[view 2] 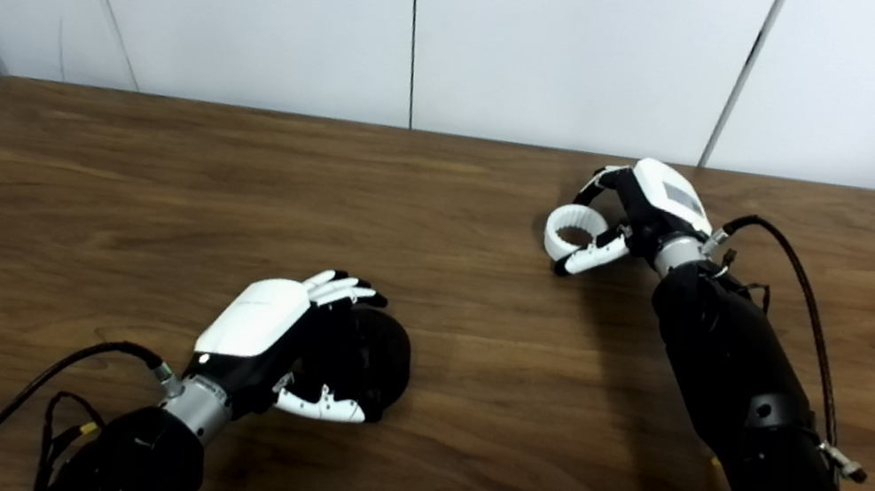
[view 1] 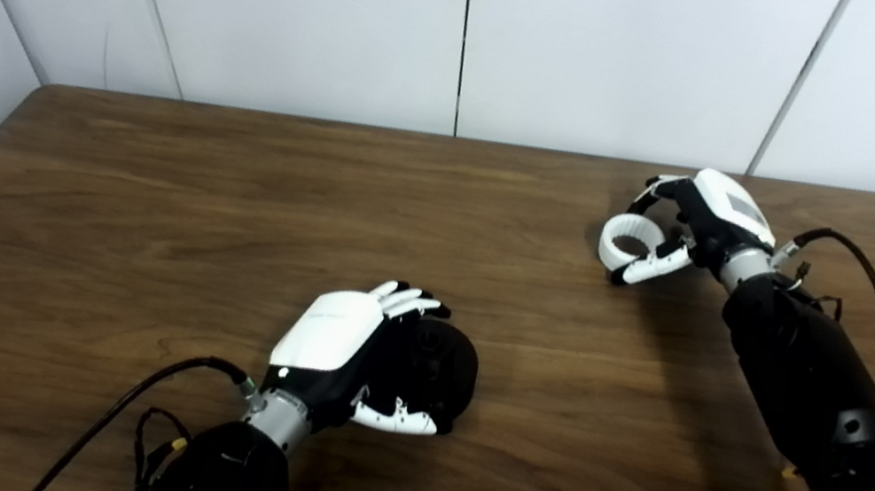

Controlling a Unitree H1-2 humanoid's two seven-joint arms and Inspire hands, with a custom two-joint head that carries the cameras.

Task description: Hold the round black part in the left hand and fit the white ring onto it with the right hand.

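Ring sits pinched in the right hand over the far table, well apart from the black part, which the left hand clasps near the front. Ring looks light, rigid and smooth on the outside, so likely slippery; an outer-rim hold would keep its bore free.

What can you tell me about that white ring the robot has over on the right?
The white ring is a short, wide band with an open round hole, looking like matte plastic. It lies nearly flat, hole facing up, at the far right of the table. The right hand is closed on it, thumb below and fingers above. Whether it rests on the wood or is just lifted is unclear.
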